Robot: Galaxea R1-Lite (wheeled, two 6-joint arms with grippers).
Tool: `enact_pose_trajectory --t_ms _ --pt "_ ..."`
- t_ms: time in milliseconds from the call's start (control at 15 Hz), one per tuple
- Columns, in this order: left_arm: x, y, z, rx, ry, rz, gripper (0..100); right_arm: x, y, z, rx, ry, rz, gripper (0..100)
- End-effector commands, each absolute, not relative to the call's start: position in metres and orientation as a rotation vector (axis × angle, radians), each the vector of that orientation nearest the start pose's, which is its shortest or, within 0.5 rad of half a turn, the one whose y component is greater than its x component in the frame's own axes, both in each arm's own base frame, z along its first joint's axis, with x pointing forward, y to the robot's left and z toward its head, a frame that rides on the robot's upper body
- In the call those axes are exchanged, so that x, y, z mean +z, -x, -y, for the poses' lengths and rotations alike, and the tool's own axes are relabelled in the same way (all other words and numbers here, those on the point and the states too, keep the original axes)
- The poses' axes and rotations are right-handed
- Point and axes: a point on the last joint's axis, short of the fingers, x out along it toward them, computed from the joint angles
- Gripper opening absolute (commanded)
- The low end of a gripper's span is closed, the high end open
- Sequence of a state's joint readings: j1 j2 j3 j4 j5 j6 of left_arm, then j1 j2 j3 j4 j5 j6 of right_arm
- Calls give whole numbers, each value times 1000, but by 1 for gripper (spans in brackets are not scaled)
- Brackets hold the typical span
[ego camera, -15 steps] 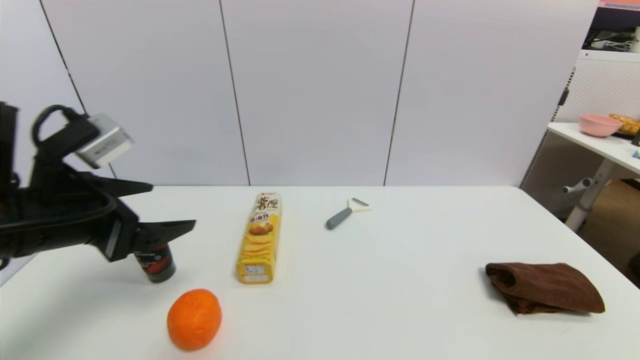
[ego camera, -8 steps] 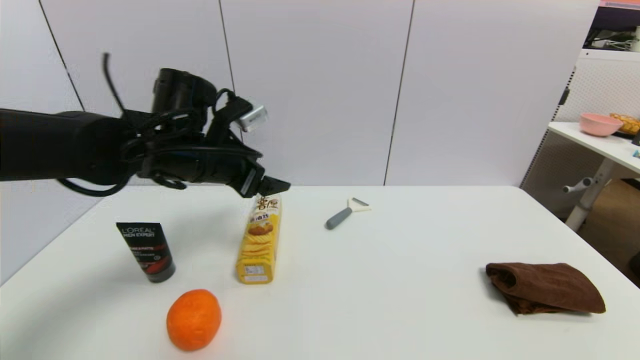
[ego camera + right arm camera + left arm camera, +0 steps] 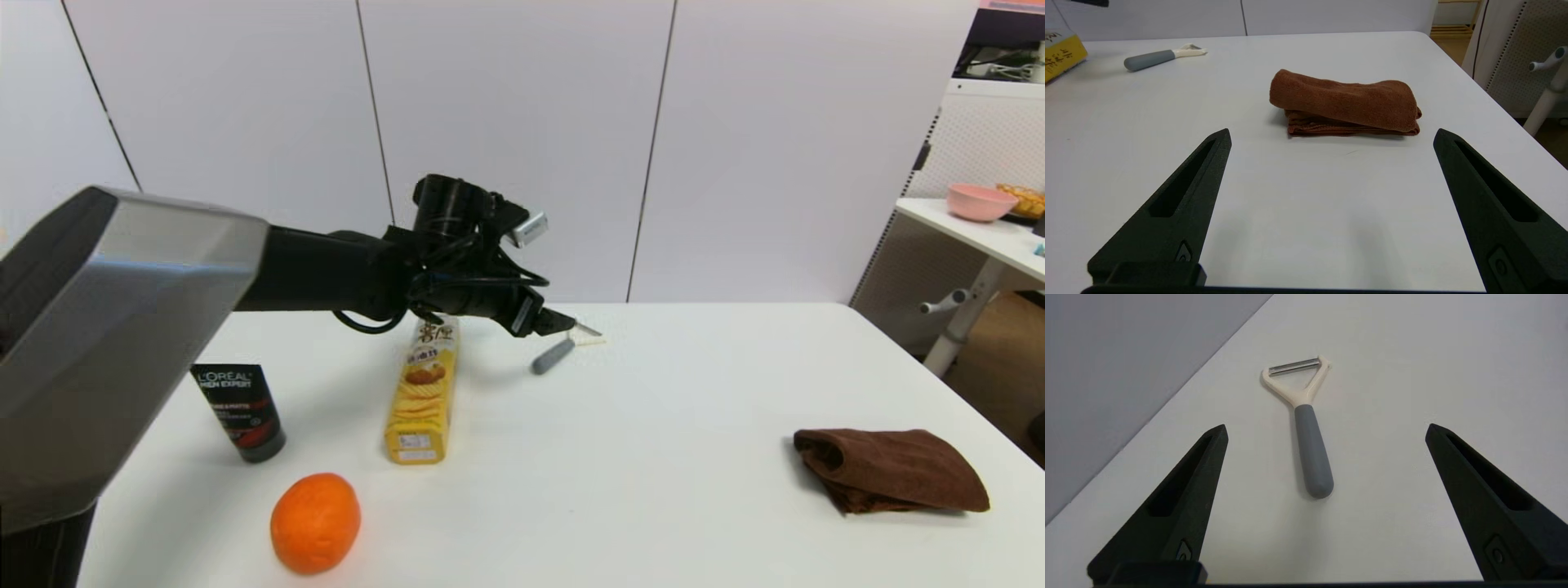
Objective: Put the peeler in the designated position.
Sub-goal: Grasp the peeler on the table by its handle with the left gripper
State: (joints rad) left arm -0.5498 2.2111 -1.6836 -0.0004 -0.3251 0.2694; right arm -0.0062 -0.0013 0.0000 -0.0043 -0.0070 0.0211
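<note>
The peeler [image 3: 560, 349] lies flat on the white table [image 3: 637, 457] toward its far side, grey handle [image 3: 1312, 457] pointing at me and cream forked head [image 3: 1295, 377] away. My left gripper [image 3: 562, 324] hovers above and to the near left of the peeler, partly covering its head in the head view. In the left wrist view that gripper [image 3: 1327, 430] is open wide, with the handle lying between the two fingers but lower and untouched. The peeler [image 3: 1161, 57] also shows far off in the right wrist view. My right gripper [image 3: 1333, 136] is open and empty, parked low at the near right.
A yellow chips tube [image 3: 424, 388] lies left of the peeler, under the left arm. A black tube [image 3: 241, 411] stands at the left and an orange [image 3: 316, 523] sits near the front. A folded brown cloth [image 3: 890, 469] rests on the right, just ahead of the right gripper.
My left arm has swung from the left side of the table across the chips tube and lowered toward the peeler. The peeler and the other objects have not moved.
</note>
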Motion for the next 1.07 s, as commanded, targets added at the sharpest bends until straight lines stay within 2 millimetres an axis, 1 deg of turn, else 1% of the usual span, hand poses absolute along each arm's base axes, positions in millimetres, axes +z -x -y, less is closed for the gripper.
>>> enact_pose_trajectory --t_ms 67,200,267,467,533,600,733,933,1067 --pt "139 -394 248 -923 -318 -486 100 76 23 0 -12 -21 5 100" --pt "133 -402 242 -903 -306 -498 100 76 23 0 -14 -21 5 100" --pt "127 -406 241 -897 -308 -507 100 76 23 0 -14 -21 5 100" --pt "114 -420 249 -893 -310 -502 100 76 23 0 -14 -21 5 100" --pt "113 -420 250 -895 -307 -514 100 76 23 0 -14 -21 5 100" --pt "117 -420 252 -900 -310 -515 100 76 23 0 -14 -21 5 100" --pt "118 -419 260 -916 -317 -538 100 76 23 0 -14 -21 5 100" --pt "114 -418 266 -929 -326 -563 100 76 23 0 -14 -21 5 100" --pt "111 -415 268 -940 -340 -613 100 76 23 0 -12 -21 5 100"
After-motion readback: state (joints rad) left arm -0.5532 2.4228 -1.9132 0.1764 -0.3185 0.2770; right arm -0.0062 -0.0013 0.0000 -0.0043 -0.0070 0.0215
